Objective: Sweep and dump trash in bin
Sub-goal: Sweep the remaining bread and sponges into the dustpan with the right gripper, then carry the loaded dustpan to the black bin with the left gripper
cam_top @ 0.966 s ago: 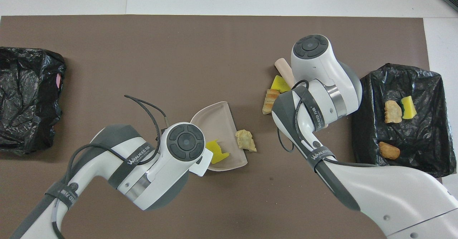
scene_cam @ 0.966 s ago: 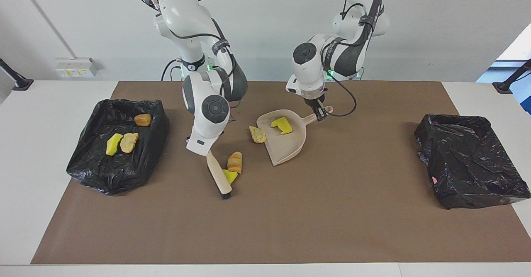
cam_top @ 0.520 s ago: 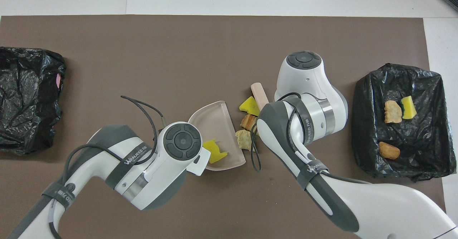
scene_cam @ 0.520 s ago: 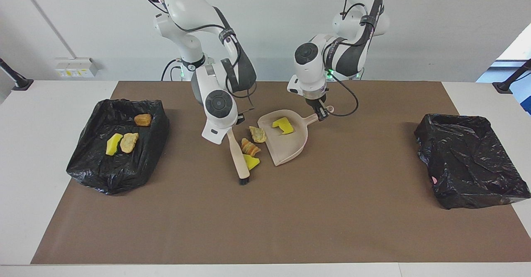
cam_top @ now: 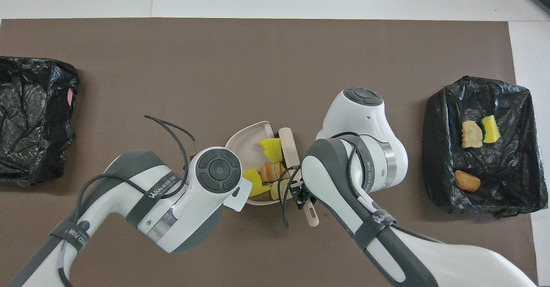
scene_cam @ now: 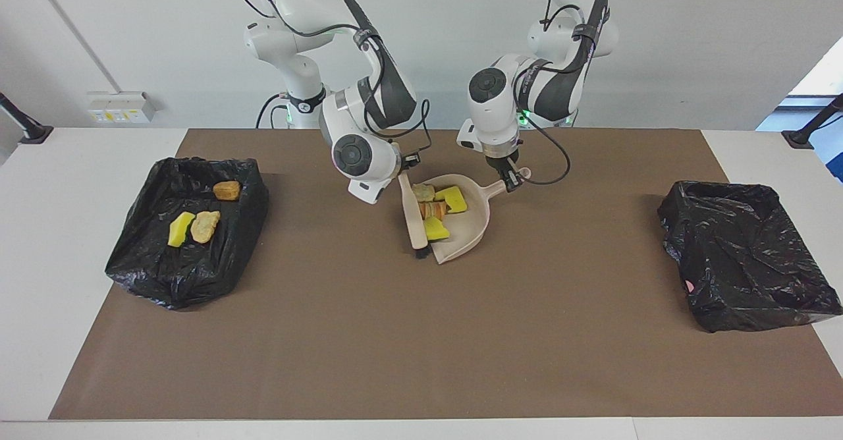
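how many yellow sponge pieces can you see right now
3. Two yellow sponge chunks lie in the dustpan: one by its handle end, one by its open lip. The third lies in the black bin at the right arm's end.

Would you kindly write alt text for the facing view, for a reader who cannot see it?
At mid-table, the right end effector holds a brush against the mouth of a beige dustpan holding four scraps, while the left end effector grips the pan's handle. The black-lined bin at the right arm's end holds three more scraps; another bin sits at the left arm's end.
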Available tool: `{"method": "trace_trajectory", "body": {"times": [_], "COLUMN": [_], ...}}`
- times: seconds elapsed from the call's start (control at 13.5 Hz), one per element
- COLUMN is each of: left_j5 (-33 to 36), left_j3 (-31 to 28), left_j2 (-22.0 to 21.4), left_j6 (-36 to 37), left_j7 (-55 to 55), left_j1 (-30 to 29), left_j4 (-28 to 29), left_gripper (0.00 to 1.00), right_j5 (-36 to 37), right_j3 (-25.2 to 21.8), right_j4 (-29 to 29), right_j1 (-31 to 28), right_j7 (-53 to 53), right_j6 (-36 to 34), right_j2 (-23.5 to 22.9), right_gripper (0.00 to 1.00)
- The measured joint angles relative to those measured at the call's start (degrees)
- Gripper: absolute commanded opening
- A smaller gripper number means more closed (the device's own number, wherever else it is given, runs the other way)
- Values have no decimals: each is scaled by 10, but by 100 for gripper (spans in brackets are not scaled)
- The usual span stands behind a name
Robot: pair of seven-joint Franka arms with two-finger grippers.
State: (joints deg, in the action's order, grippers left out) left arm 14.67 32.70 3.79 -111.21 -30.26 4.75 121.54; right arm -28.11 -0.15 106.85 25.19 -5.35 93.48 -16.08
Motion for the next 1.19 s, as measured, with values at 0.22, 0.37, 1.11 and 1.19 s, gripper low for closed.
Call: {"method": "trace_trajectory", "body": {"times": [0.22, 0.37, 1.11, 1.19], "left_j5": [0, 0, -3, -3], "left_j3": [0, 0, -6, -7], "left_j2": [0, 0, 0, 0], "left_j6": [0, 0, -24, -37], "left_j7": [-1, -1, -106, -137], "left_j1": [-1, -1, -16, -19], "left_j4": [0, 0, 0, 1], "left_gripper": [0, 0, 0, 0], "right_j5": [-32, -33, 202, 206], "right_j3": [-2, -6, -8, -8], "right_j4": [-1, -3, -4, -4], "right_j1": [-3, -9, -21, -17], "right_j7": [-24, -32, -35, -35], "right_j6": [0, -1, -4, -4], "right_j2": [3, 18, 41, 41], "right_gripper": [0, 0, 0, 0]}}
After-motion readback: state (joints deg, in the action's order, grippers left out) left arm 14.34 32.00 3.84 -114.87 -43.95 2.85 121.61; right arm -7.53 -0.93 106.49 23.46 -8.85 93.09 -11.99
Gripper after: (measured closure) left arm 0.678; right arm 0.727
